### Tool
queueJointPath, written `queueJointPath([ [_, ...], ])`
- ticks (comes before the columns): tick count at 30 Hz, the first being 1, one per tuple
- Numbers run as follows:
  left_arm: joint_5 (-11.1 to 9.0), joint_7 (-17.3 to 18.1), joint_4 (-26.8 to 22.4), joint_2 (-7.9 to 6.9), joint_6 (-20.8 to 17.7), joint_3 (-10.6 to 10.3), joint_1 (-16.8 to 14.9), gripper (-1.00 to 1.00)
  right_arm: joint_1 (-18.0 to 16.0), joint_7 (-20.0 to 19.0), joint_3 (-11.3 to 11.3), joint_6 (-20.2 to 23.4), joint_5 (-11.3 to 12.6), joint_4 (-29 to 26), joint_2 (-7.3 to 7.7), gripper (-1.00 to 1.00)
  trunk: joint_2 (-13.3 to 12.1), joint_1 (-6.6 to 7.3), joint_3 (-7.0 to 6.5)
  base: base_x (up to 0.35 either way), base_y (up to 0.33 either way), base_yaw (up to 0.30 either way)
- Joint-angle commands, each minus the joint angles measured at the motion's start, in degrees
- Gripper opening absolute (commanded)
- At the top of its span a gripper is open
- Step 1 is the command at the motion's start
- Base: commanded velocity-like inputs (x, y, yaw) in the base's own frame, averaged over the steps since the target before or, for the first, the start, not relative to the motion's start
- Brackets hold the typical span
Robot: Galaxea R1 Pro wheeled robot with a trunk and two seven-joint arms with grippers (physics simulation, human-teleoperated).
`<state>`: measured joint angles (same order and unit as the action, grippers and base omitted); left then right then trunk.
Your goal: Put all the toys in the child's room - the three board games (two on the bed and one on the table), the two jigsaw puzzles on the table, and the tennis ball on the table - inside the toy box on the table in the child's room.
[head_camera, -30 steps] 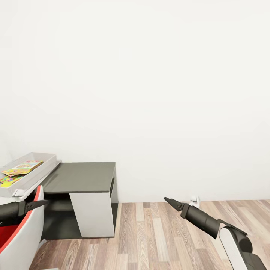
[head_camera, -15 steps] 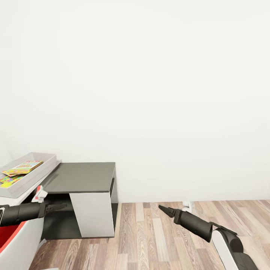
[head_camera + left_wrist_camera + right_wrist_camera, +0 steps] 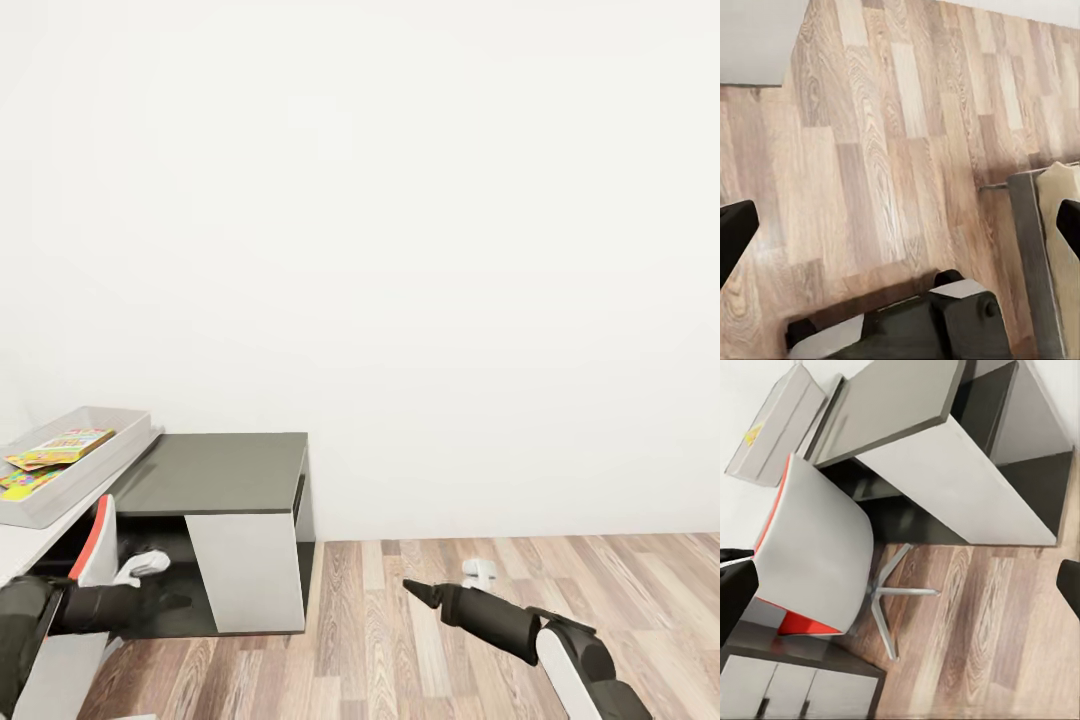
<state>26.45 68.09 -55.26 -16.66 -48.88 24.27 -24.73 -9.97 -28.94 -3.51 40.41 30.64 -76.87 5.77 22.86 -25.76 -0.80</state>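
Entry: transit stage, child's room, head view onto a bare white wall.

- Toy box [image 3: 95,458]: at the far left on the table's white top [image 3: 22,548], beside the lower dark-grey section [image 3: 215,468]. Holds two flat colourful toys, one [image 3: 62,445] lying partly over another [image 3: 24,481]; too small to tell game box from jigsaw.
- Chair [image 3: 96,528], white shell with red lining: close against the desk, just beside the left arm.
- Left gripper [image 3: 168,598]: low, in front of the desk's open recess. Fingers spread wide in the left wrist view, nothing between them, wood floor [image 3: 885,150] below.
- Right gripper [image 3: 414,589]: low over the planks, well apart from the desk. Fingers likewise parted and empty in the right wrist view.
- Cream surface with a dark edge [image 3: 1059,225]: possibly the bed; cannot confirm.

Judgement: empty-handed travel, probably towards toys not yet collected. Best done with both arms tucked low, the left elbow kept off the chair shell and desk side, the base turned slowly, and the fingers left parted, ready for a flat box edge.
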Motion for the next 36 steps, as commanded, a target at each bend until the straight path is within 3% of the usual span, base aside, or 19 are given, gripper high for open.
queueJointPath([
  [1,1.08,-1.36,1.46,0.38,-0.3,0.16,-0.05,1.0,0.05,0.09,-0.31,0.22,0.21,0.49,0.05,1.0,0.05,-0.02,0.02,0.0,0.0,0.0],
  [2,1.86,-5.25,4.67,0.94,0.24,0.16,-0.04,1.0,0.14,0.22,-0.95,0.1,0.18,1.25,0.07,1.0,0.05,-0.02,0.02,0.0,0.0,0.0],
  [6,2.57,-13.56,11.33,1.66,2.98,0.21,-0.05,1.0,0.21,0.45,-2.84,-0.24,-0.21,3.06,0.1,1.0,0.05,-0.02,0.02,0.0,0.0,0.0],
  [7,2.58,-17.72,14.58,1.84,5.05,0.26,-0.05,1.0,0.21,0.51,-4.23,-0.89,-0.81,4.46,0.07,1.0,0.05,-0.02,0.02,0.0,0.0,0.0],
  [11,2.47,-25.65,21.2,2.02,9.53,0.37,-0.05,1.0,0.21,0.72,-8.17,-3.83,-2.83,8.21,0.03,1.0,0.05,-0.02,0.02,0.0,0.0,0.0],
  [12,2.4,-29.18,24.47,2.07,11.69,0.42,-0.05,1.0,0.21,0.9,-10.46,-5.72,-4.01,10.62,-0.02,1.0,0.05,-0.02,0.02,0.0,0.0,0.0],
  [15,2.33,-34.65,29.94,2.01,15.57,0.55,-0.05,1.0,0.22,1.78,-14.52,-9.51,-5.7,15.86,-0.47,1.0,0.05,-0.02,0.02,-0.002,0.0,0.0],
  [17,2.31,-37.14,32.71,1.9,17.75,0.67,-0.05,1.0,0.22,2.76,-16.31,-11.85,-6.27,19.49,-1.14,1.0,0.05,-0.02,0.02,-0.062,0.038,0.0],
  [21,2.3,-39.0,35.42,1.67,19.57,0.91,0.0,1.0,0.21,3.96,-17.63,-14.35,-6.7,24.45,-2.17,1.0,0.05,-0.02,0.02,-0.16,0.118,0.0],
  [30,2.31,-41.9,37.27,1.55,22.84,1.03,1.85,1.0,0.22,4.77,-18.31,-19.61,-6.95,31.62,-3.2,1.0,0.05,-0.02,0.02,-0.115,0.076,0.0],
  [36,2.09,-47.15,38.62,1.61,25.49,1.04,3.5,1.0,0.22,4.91,-18.55,-26.28,-7.06,40.1,-5.1,1.0,0.05,-0.02,0.02,-0.15,0.033,0.0],
])
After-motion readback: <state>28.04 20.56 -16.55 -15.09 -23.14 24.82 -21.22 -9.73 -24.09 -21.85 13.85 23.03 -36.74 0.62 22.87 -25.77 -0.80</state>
